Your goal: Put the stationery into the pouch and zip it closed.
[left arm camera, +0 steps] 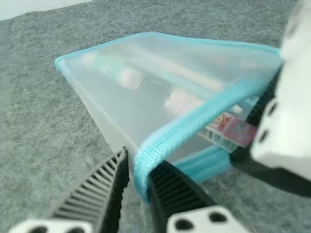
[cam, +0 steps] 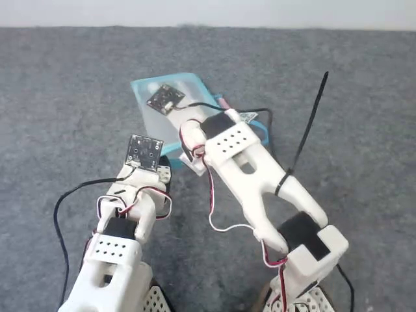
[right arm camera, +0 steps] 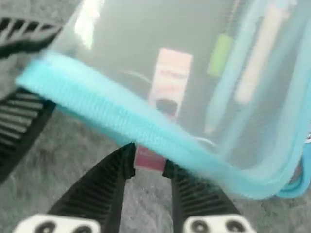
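Pouch: on table, mouth open, pens inside.
Left gripper: fingers clamped on the pouch's zip edge.
Right gripper: fingers pinching pink item at the pouch mouth.
We judge loading is underway; next, push the item deep, then zip.

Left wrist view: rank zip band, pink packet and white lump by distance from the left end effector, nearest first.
1. Zip band: its corner sits between the left end effector's fingers.
2. Pink packet: inside the pouch, by its open mouth.
3. White lump: inside, toward the pouch's far end.
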`<state>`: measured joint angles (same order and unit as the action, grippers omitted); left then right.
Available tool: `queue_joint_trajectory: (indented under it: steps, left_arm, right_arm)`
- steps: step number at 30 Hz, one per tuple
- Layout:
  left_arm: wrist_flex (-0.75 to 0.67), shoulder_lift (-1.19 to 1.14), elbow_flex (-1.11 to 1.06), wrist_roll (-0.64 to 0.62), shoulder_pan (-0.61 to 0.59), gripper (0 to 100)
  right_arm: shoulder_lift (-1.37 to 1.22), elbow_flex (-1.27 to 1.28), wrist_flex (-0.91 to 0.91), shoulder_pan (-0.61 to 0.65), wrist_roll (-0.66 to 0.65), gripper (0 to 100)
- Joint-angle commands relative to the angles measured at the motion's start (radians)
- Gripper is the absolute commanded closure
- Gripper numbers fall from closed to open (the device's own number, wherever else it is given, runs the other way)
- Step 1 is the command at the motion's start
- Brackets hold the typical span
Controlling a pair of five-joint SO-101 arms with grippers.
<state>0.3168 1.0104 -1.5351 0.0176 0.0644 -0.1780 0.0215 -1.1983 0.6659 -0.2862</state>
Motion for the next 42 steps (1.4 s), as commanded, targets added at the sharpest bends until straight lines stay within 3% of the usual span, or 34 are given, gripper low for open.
queue_joint_trajectory:
  steps: [1, 9, 15, 19, 26, 31, 42]
  left_arm:
    - [-0.029, 0.000, 0.007, 0.005, 0.005, 99]
    - [-0.031, 0.000, 0.007, 0.005, 0.005, 99]
    - [-0.029, 0.000, 0.007, 0.005, 0.005, 99]
    - [-0.028, 0.000, 0.007, 0.005, 0.003, 99]
    - [-0.028, 0.000, 0.007, 0.005, 0.003, 99]
    - [-0.026, 0.000, 0.004, 0.005, 0.003, 99]
    - [-0.029, 0.000, 0.001, 0.005, 0.005, 99]
  right_arm:
    - [0.012, -0.087, 0.010, 0.005, 0.023, 76.0]
    - [0.114, -0.087, -0.064, 0.008, 0.026, 81.5]
    - [0.364, -0.086, -0.189, 0.002, 0.017, 81.7]
    - [0.529, -0.063, -0.239, -0.065, 0.017, 81.8]
    - [0.585, 0.192, -0.007, -0.202, 0.043, 81.5]
    - [0.440, 0.258, 0.176, -0.203, 0.164, 81.4]
    - [0.101, 0.249, 0.367, -0.200, 0.172, 81.4]
